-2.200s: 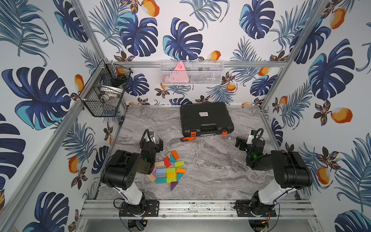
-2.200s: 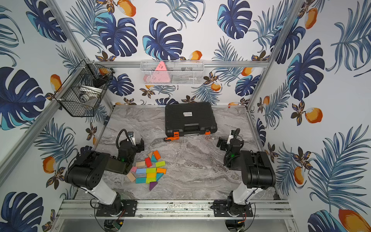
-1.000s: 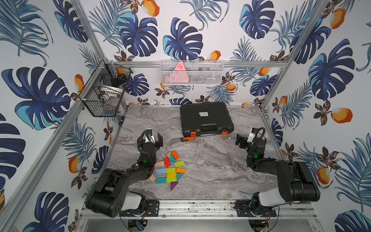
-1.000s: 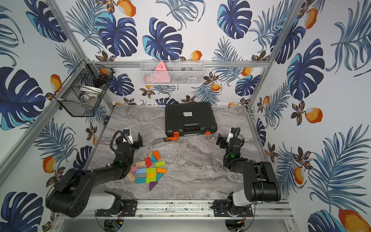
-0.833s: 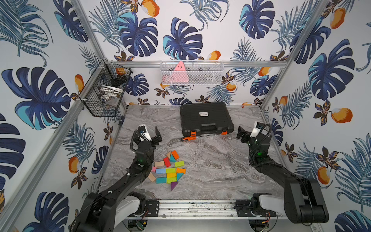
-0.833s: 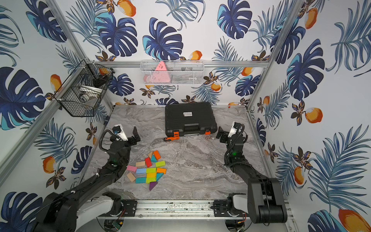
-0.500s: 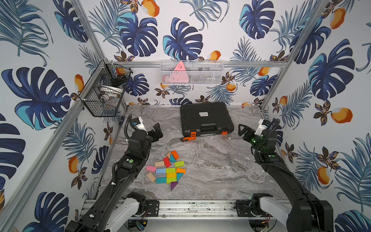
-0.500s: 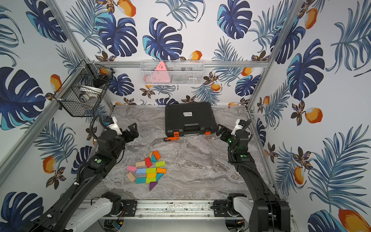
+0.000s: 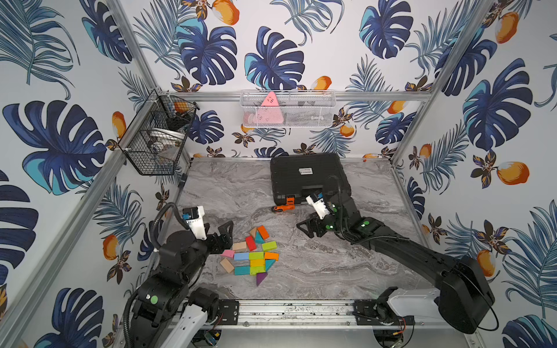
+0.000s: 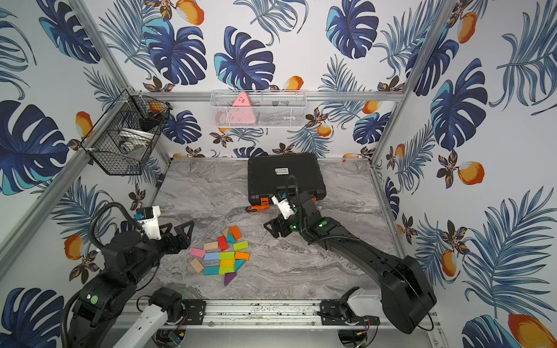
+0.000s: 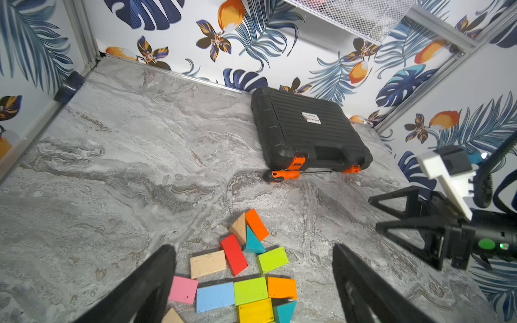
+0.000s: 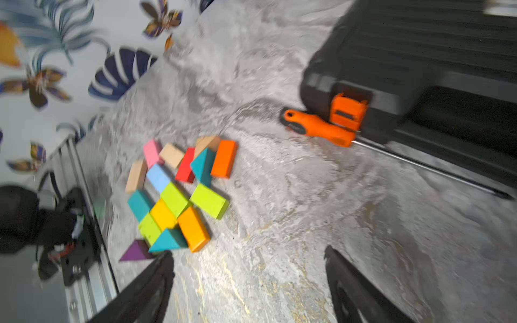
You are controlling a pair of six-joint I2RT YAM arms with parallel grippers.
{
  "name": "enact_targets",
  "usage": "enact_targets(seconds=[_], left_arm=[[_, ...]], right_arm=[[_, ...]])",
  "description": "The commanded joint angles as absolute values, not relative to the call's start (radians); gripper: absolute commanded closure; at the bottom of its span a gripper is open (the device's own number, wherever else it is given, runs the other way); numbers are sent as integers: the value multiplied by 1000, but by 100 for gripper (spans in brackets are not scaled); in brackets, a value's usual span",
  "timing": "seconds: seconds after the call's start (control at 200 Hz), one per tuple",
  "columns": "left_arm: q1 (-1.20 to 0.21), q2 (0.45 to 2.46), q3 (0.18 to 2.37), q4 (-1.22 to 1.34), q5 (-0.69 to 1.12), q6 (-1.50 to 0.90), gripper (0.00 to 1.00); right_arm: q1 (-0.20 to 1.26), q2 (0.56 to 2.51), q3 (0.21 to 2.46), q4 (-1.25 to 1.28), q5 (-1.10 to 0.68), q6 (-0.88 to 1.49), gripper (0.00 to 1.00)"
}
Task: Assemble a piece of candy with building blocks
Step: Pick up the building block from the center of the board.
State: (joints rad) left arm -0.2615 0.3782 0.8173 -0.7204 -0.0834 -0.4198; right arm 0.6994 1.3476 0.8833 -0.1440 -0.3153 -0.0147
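Flanking building blocks (image 10: 224, 256), end effectors (image 10: 177, 230) (image 10: 271, 230) (both spread wide)

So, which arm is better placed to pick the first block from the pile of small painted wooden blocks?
Probably the left. The left gripper is open just beside the pile of painted wooden blocks, near its pink rectangular block. The right gripper, also open, is farther away.

Overhead stereo pair, wrist views share blocks (image 11: 250, 290)

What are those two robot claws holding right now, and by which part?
Nothing. The left gripper and the right gripper both hover open and empty. The building blocks lie apart from both.
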Motion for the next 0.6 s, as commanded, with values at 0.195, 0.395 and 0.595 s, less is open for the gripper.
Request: enact_targets(seconds=[0.195,0.395,0.595], left_arm=[[-224,296,814,-728,-124,-413,11],[-218,279,812,-723,-114,-411,12],[-207,287,812,-722,-106,-410,12]], right_arm=[[833,1559,1006,-318,-281,-510,16],[863,1707,1088,-337,-303,-596,25],[871,1817,1142,-327,-275,-624,31]])
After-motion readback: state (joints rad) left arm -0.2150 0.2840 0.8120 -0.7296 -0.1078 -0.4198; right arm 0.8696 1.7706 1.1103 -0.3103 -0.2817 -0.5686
